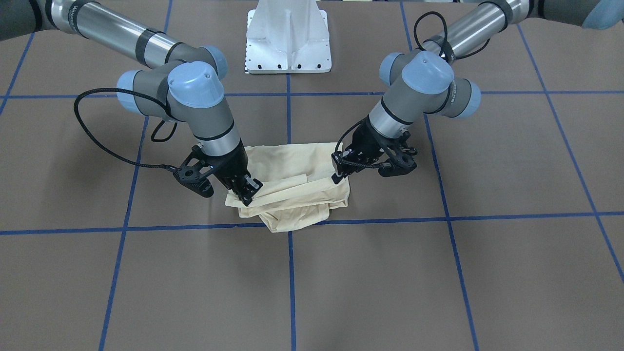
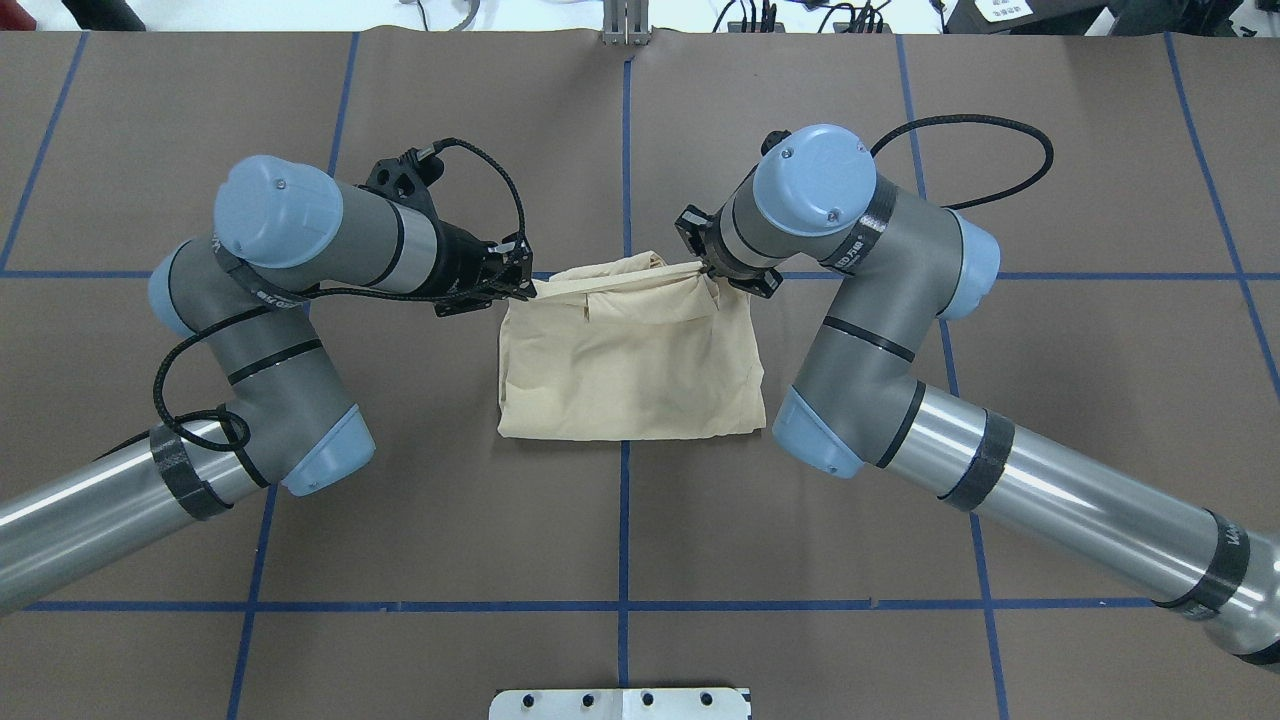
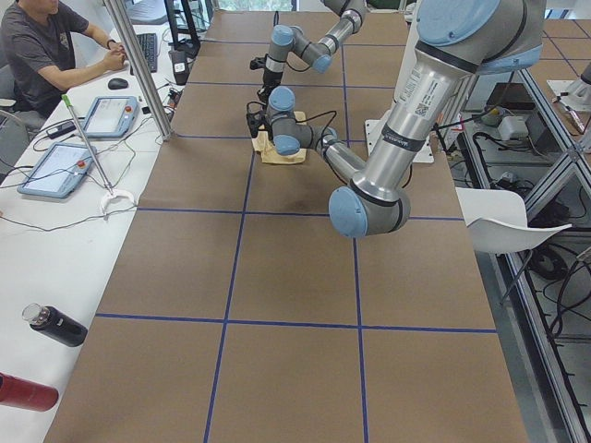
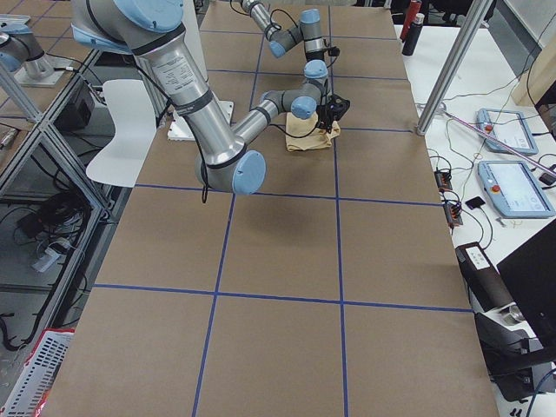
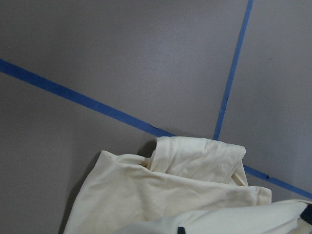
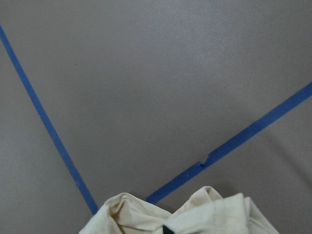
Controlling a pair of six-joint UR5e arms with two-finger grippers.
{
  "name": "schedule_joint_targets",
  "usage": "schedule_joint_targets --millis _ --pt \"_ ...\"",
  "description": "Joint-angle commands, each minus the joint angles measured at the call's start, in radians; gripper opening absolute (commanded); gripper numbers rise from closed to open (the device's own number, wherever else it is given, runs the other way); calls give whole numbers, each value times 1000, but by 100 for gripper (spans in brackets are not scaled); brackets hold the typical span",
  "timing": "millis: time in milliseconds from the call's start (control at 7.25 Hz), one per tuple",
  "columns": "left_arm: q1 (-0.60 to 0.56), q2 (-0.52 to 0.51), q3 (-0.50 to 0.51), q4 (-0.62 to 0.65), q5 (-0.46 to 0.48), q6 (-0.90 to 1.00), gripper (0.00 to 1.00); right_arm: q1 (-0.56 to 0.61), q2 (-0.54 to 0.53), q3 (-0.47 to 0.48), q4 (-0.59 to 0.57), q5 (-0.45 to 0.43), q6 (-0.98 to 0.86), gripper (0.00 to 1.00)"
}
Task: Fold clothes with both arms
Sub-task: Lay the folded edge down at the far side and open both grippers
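Note:
The clothes are one pale cream long-sleeve T-shirt (image 2: 630, 370), folded into a rough rectangle at the table's middle (image 1: 292, 200). No print shows on it. My left gripper (image 2: 518, 281) is shut on the far left corner of the shirt; in the front-facing view it is on the right (image 1: 340, 171). At the far right corner my right gripper (image 2: 706, 266) is shut on the cloth too (image 1: 247, 194). The far edge runs taut and slightly raised between them. Both wrist views show bunched cream cloth (image 5: 170, 195) (image 6: 209, 214) at the bottom edge, over brown table.
The white pedestal base (image 1: 288, 39) stands on the robot's side of the shirt. Blue tape lines (image 2: 624, 520) grid the brown table. A person (image 3: 42, 51) sits at a side desk with tablets (image 3: 57, 168) and bottles (image 3: 55, 325). A white chair (image 4: 130, 130) stands behind the robot.

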Motion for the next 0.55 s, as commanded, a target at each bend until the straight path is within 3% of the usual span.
schedule_joint_targets --millis 0,276,414 --pt "-1 -8 24 -13 11 0 0 -2 50 -58 0 -2 -3 0" --pt "-1 -8 30 -13 25 0 0 -2 52 -92 47 -2 -3 0" --pt "-1 -8 31 -13 32 0 2 0 51 -97 52 -2 -2 20"
